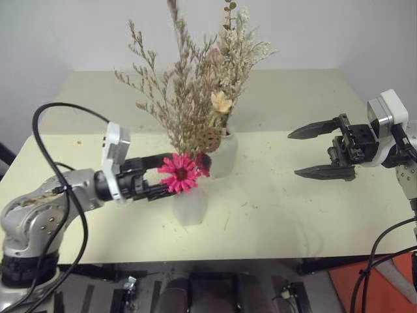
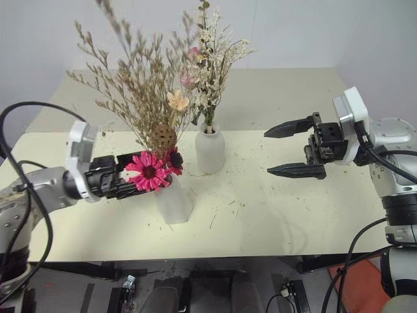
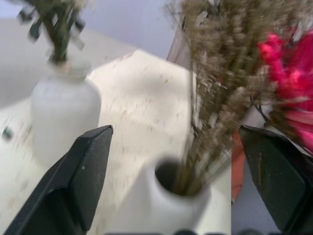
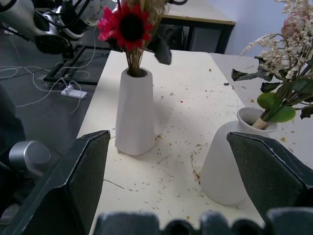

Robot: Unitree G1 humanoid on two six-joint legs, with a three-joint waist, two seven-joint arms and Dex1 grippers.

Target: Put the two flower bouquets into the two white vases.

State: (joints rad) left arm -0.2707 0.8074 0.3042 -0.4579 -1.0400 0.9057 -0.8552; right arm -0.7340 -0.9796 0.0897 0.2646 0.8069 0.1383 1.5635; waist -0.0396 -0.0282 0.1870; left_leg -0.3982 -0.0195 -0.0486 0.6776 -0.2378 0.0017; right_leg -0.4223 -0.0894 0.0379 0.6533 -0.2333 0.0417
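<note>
The left gripper [image 2: 140, 175] is being held wide around the grassy bouquet [image 2: 140, 104], standing upright in the faceted vase [image 2: 173, 201] at centre frame.

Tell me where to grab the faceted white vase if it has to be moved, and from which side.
Grip the faceted vase around its wider lower body, jaws level, probably from the left gripper's side. It stands upright and tapers toward the mouth, where the tan bouquet's stems and magenta daisy crowd the top. The rounded vase stands on its other side.
</note>
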